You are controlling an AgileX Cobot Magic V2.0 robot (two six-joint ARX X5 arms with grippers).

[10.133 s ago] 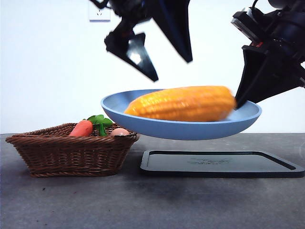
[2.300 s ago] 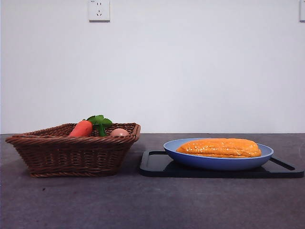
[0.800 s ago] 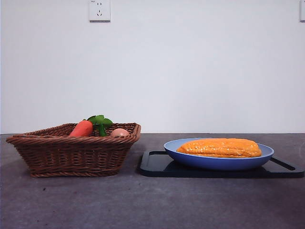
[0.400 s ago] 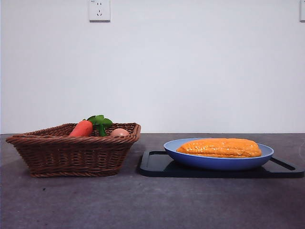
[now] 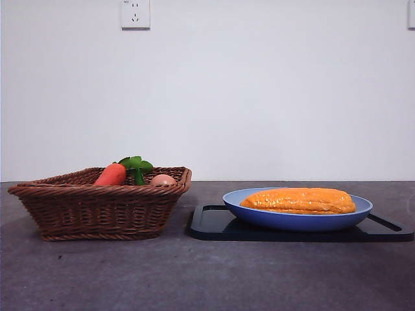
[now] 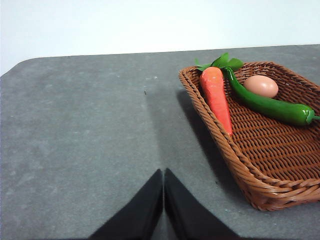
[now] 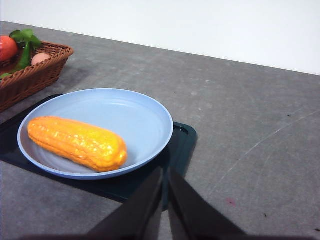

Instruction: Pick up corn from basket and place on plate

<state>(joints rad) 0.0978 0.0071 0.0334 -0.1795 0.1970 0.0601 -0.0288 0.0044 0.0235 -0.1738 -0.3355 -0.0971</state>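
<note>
On the grey counter (image 5: 207,278), the basket (image 5: 97,210) at left holds a carrot (image 5: 111,174), egg (image 5: 163,179) and green pepper (image 6: 270,105). The corn (image 5: 298,200) lies in the plate (image 5: 259,214) on a black tray (image 5: 214,223). Left pincer (image 6: 163,200) and right pincer (image 7: 165,200) are both closed, empty. No readable writing shows.

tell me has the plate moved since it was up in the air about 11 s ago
Yes. The plate has come down and shifted right: it now rests on the black tray, with the corn lying in it.

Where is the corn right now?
The corn lies flat in the blue plate, which sits on the black tray beside the wicker basket; neither gripper touches it.
</note>
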